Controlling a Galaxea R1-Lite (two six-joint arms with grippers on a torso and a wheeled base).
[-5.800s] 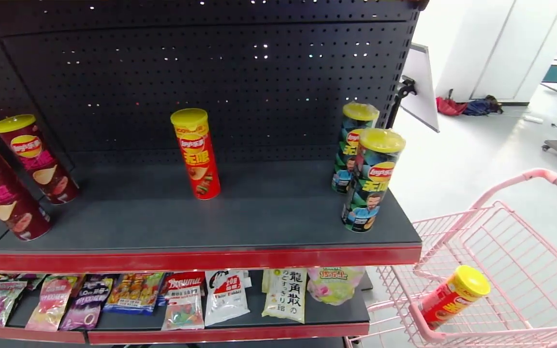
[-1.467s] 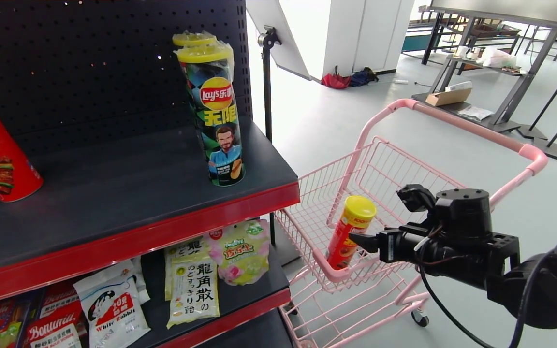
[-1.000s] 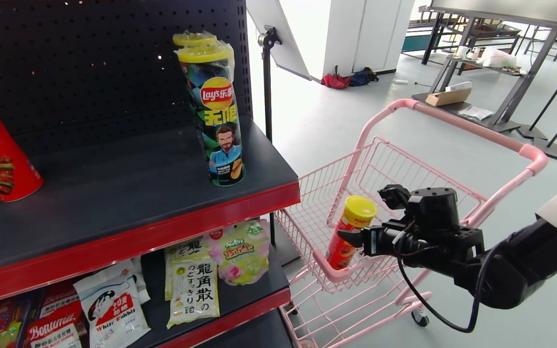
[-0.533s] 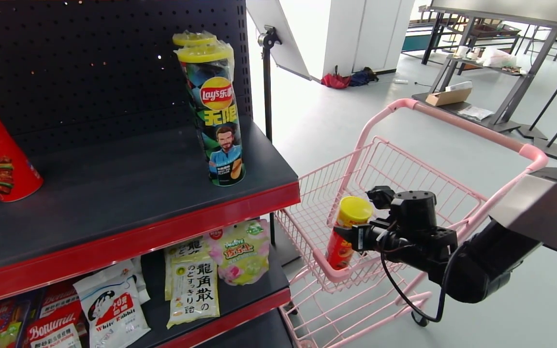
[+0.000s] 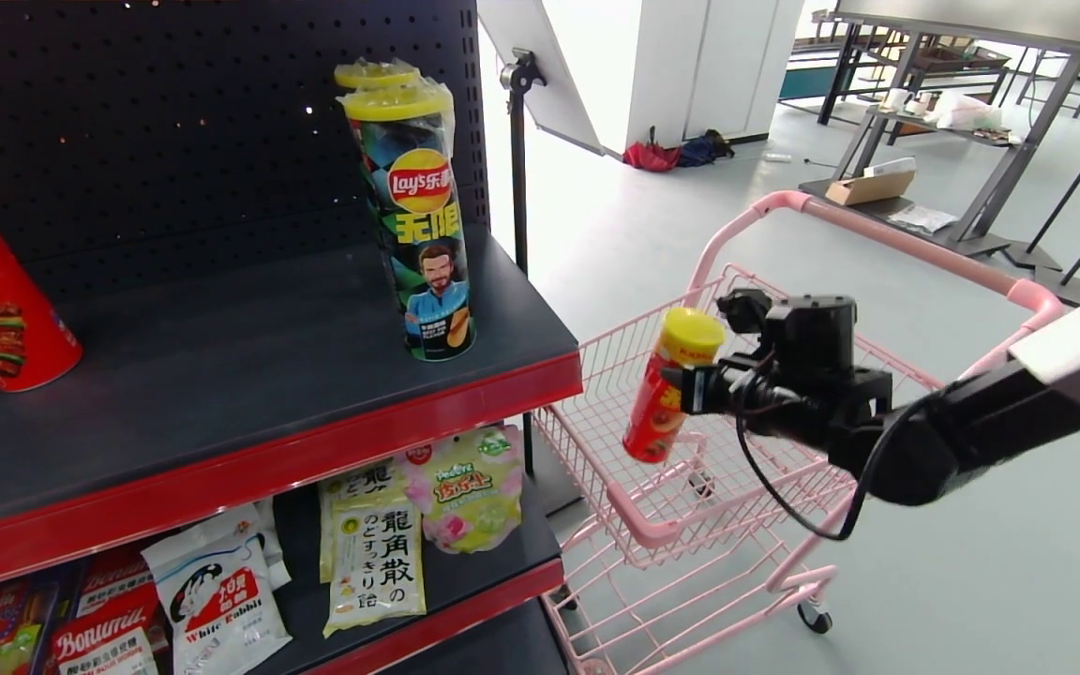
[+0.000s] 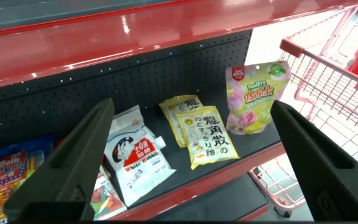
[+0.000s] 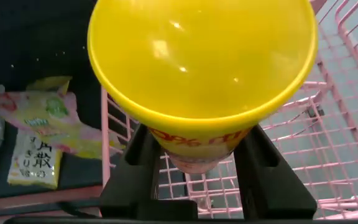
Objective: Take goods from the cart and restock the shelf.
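Setting: mock shop aisle inside a lab hall.
Evidence: retail shelf [image 5: 221,356] with perforated back panel [image 5: 174,112] and red edge strip [image 5: 315,448]. Chip cans [image 5: 423,234] above, snack bags [image 5: 371,553] below. Pink wire cart [image 5: 877,239] alongside.
Beyond: grey floor [image 5: 615,234], metal-frame worktops [image 5: 971,23], a cardboard box [image 5: 868,187] on a low one.

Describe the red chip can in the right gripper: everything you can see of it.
The red can is a tall, slim tube with a yellow lid and yellow print on its side. It hangs tilted, lid uppermost, over the pink cart, beside the red-edged shelf. The right gripper clamps it from both sides just below the lid; nothing else appears to touch it.
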